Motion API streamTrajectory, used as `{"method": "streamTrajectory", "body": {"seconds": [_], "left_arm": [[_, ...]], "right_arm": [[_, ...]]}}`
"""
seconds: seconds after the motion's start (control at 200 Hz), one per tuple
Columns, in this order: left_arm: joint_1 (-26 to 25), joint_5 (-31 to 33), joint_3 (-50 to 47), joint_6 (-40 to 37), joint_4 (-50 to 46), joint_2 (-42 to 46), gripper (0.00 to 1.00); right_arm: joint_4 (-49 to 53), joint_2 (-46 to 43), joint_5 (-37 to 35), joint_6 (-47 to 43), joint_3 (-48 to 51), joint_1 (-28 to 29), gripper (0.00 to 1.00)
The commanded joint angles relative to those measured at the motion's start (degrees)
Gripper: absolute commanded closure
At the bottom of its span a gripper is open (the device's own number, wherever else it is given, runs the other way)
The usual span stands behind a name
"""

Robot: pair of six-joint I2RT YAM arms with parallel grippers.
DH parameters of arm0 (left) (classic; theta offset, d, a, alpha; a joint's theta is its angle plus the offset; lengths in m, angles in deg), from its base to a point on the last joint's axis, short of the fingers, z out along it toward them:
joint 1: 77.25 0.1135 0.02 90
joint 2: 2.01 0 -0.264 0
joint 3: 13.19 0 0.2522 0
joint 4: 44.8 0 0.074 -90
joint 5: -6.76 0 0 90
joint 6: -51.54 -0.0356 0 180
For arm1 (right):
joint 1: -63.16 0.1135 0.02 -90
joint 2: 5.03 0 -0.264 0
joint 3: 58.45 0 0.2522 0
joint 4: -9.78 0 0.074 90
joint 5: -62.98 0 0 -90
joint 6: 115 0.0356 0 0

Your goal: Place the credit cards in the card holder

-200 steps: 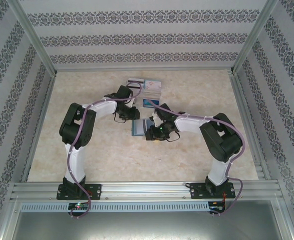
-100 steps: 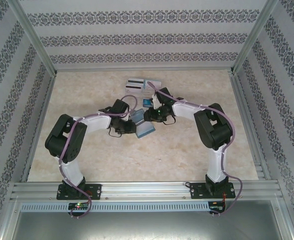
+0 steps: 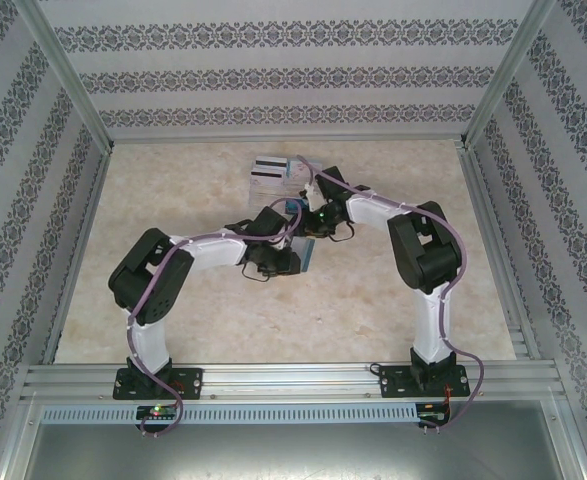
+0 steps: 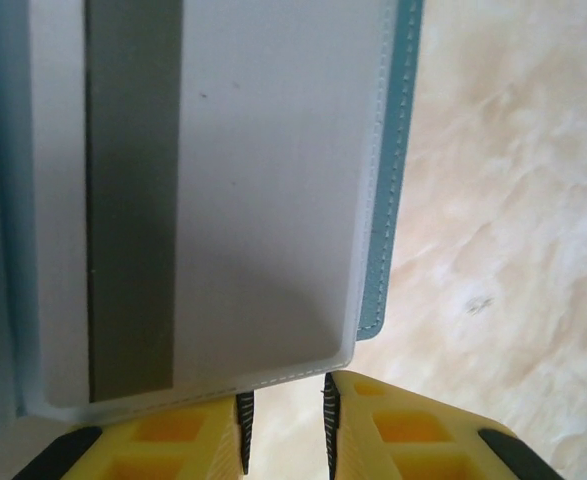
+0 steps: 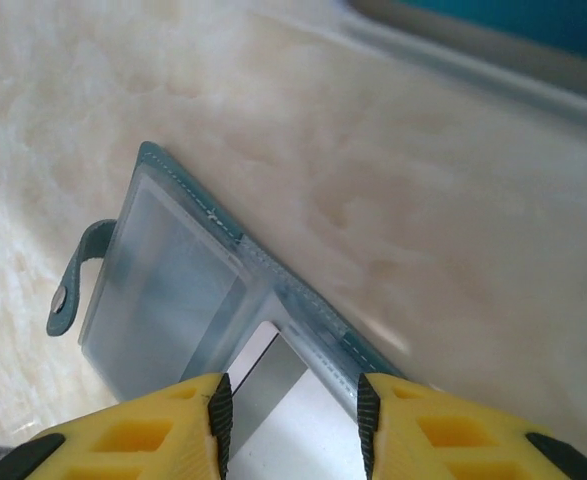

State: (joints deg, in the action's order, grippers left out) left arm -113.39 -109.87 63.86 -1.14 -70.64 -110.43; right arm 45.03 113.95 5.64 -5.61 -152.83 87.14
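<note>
**Wallpapered booth, marble-look worktop**

Worktop [image 3: 193, 320] is a pale beige marbled surface filling the middle of the frame. Walls [image 3: 293, 75] around it have white wallpaper with dark floral stripes. Aluminium rails [image 3: 293, 378] run along the bottom. Soft, even light.

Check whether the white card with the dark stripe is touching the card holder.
Touching. The left wrist view shows the white card seated inside the card holder's clear stitched sleeve.

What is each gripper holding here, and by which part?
Left gripper: holds nothing. Right gripper: holds nothing.
</note>
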Motion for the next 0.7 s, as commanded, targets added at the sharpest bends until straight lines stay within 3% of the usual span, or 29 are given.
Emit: {"method": "streamTrajectory", "body": {"seconds": [0.0, 0.175, 0.33, 0.49, 0.694], "left_arm": [[-1.8, -3.9, 2.5, 2.4, 4.4, -2.7, 0.72], [-0.9, 1.1, 5.7, -2.9, -4.8, 2.2, 0.73], [3.2, 6.0, 10.9, -9.3, -13.5, 6.0, 0.7], [8.3, 7.6, 17.9, -15.7, -18.0, 2.1, 0.7], [8.6, 11.7, 26.4, -21.5, -21.3, -5.8, 0.7]], "right_arm": [[1.4, -3.1, 2.8, -2.0, -0.8, -1.4, 0.59], [3.0, -6.8, 2.1, -3.1, -0.3, -3.6, 0.57], [0.7, -9.8, 1.8, -1.8, 3.1, -5.9, 0.57], [-0.5, -11.3, 1.1, -1.2, 5.6, -6.3, 0.57], [-1.9, -13.8, 0.6, -0.4, 9.5, -6.9, 0.57]]}}
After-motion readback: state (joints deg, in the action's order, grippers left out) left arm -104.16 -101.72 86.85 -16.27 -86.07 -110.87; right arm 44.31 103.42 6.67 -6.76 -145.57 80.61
